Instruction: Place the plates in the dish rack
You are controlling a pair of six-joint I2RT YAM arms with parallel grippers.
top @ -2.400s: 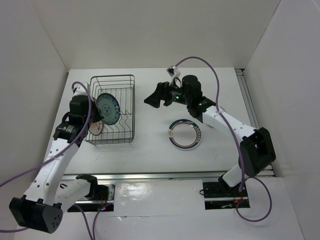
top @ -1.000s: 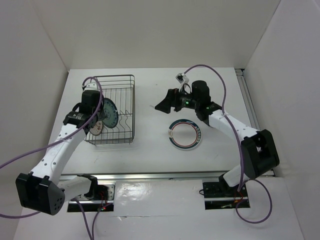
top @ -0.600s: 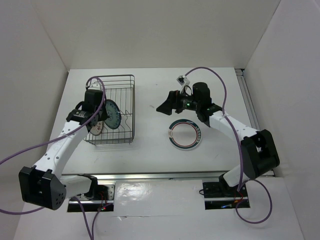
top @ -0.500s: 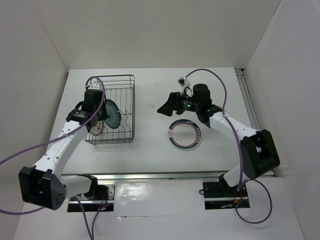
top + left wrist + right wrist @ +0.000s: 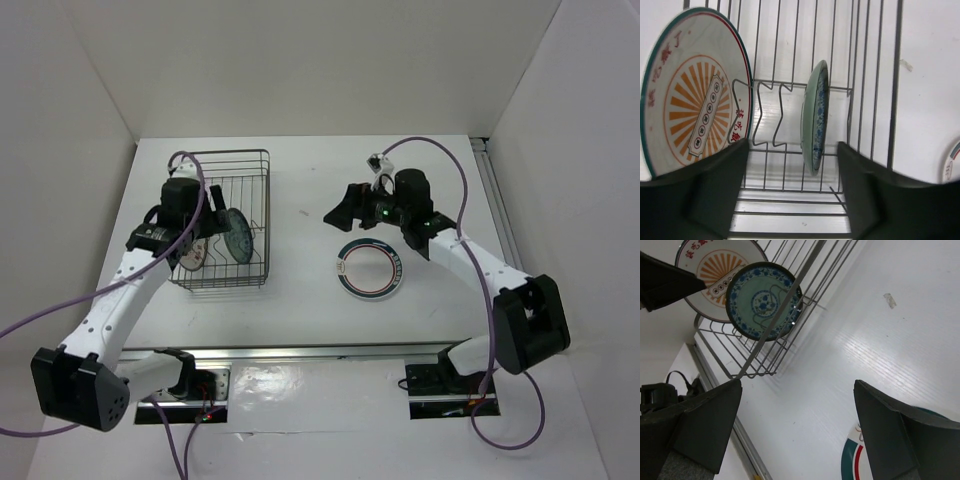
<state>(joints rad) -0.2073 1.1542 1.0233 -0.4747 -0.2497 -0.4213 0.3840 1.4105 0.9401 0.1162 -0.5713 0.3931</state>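
Dish rack (image 5: 226,153) has two plates standing in it: teal-blue plate (image 5: 815,117) up on edge, sunburst plate (image 5: 690,95) leaning just beside it. Left gripper (image 5: 792,155) has its jaws spread either side of the teal one, not gripping it. Right gripper (image 5: 797,385) gapes wide over the table (image 5: 300,290), with the ringed plate (image 5: 370,268) lying flat nearby.

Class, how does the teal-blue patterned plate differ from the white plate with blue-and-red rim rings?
The teal-blue patterned plate stands on edge in the dark wire dish rack; the white plate with blue-and-red rim rings lies flat on the table. The first is patterned across its face, the second only at its rim. Both are round.
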